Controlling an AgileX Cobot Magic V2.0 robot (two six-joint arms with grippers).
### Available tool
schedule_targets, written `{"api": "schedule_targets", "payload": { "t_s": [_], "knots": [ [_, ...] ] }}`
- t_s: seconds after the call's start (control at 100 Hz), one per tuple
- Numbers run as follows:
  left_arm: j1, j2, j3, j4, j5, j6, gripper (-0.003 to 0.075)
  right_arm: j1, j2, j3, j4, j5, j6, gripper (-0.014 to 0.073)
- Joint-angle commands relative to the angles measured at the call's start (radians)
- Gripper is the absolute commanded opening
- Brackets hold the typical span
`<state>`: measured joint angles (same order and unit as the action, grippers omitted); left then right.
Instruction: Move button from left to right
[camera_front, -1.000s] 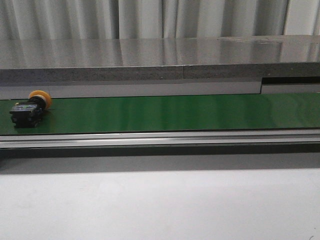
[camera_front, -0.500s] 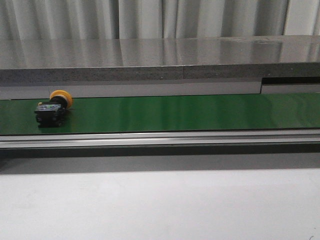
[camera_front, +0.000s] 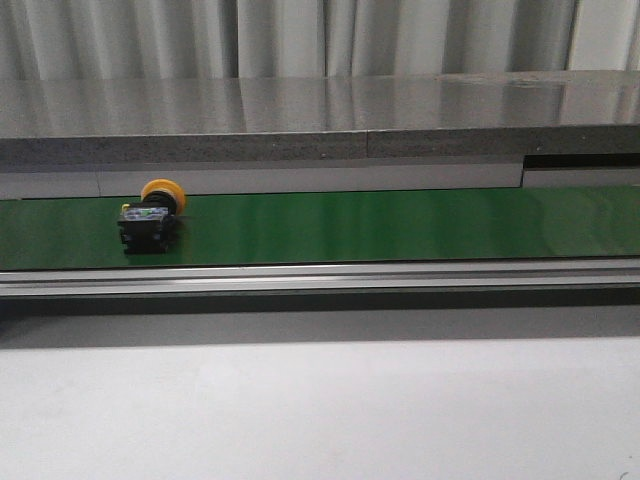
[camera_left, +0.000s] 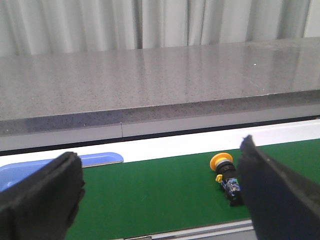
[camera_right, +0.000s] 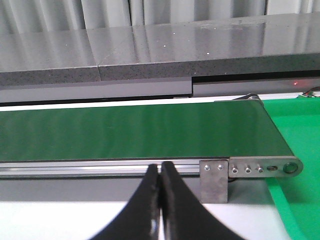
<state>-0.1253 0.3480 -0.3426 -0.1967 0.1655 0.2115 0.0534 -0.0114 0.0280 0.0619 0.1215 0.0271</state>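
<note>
The button (camera_front: 150, 218) lies on its side on the green conveyor belt (camera_front: 380, 225), left of centre, its yellow-orange cap toward the back and its black body toward the front. It also shows in the left wrist view (camera_left: 227, 175). My left gripper (camera_left: 160, 192) is open and empty, its jaws wide apart, held short of the belt; the button sits just inside one finger (camera_left: 272, 190). My right gripper (camera_right: 160, 172) is shut and empty, in front of the belt's aluminium rail (camera_right: 100, 167). Neither gripper shows in the front view.
A grey stone ledge (camera_front: 320, 125) runs behind the belt. A blue tray (camera_left: 30, 167) lies behind the belt in the left wrist view. The belt's end roller and metal bracket (camera_right: 215, 180) sit by a green surface (camera_right: 300, 150) in the right wrist view.
The button has travelled rightward along the belt, from the far left edge to left of centre. No gripper has come into the front view.
</note>
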Motion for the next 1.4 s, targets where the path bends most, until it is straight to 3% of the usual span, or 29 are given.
{"api": "schedule_targets", "payload": {
  "t_s": [0.0, 0.13, 0.41, 0.96, 1.18, 1.39],
  "knots": [
    [-0.008, 0.005, -0.024, -0.007, -0.066, 0.004, 0.0534, 0.002, -0.020, -0.016, -0.008, -0.082, 0.000, -0.0068],
    [-0.008, 0.005, -0.024, -0.007, -0.066, 0.004, 0.0415, 0.002, -0.020, -0.016, -0.008, -0.082, 0.000, -0.0068],
    [-0.008, 0.005, -0.024, -0.007, -0.066, 0.004, -0.0018, 0.002, -0.020, -0.016, -0.008, -0.082, 0.000, -0.0068],
    [-0.008, 0.005, -0.024, -0.007, -0.066, 0.004, -0.0020, 0.002, -0.020, -0.045, -0.008, -0.156, 0.000, -0.0068],
    [-0.008, 0.005, -0.024, -0.007, -0.066, 0.004, -0.0020, 0.002, 0.018, -0.179, -0.008, -0.028, 0.000, -0.0068],
    [-0.008, 0.005, -0.024, -0.007, -0.066, 0.004, -0.0020, 0.002, 0.177, -0.369, -0.005, 0.159, 0.000, -0.0068]
  ]
}}
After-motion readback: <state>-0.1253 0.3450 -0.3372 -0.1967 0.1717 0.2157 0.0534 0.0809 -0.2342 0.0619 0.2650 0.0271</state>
